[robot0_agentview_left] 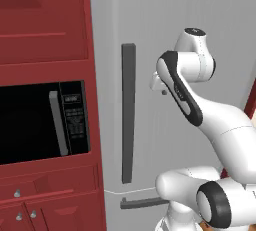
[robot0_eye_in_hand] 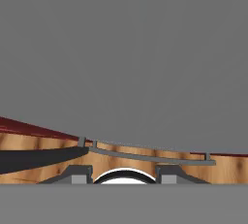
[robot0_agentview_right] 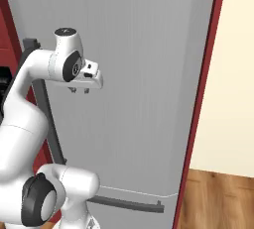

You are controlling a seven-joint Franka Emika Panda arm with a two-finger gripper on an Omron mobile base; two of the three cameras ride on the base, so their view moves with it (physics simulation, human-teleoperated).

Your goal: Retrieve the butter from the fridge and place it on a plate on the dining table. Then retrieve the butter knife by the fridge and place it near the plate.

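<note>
Closed fridge [robot0_agentview_right: 139,74] hides its contents.

Glossy white arm [robot0_agentview_left: 220,120] of rounded, tubular links, swelling into bulbous housings at each bend. Dark grey to black bands at the joints: a long curved stripe [robot0_agentview_left: 181,89] along one link in the left base view, a ringed black disc [robot0_agentview_right: 40,199] on the lower housing in the right base view. Flat dark round cap [robot0_agentview_right: 65,31] topping the wrist housing, with a small pale mark. White boxy hand [robot0_agentview_right: 88,78] with a dark recess. Small dark grey fingers [robot0_eye_in_hand: 77,174], blocky, with paler square faces.
</note>
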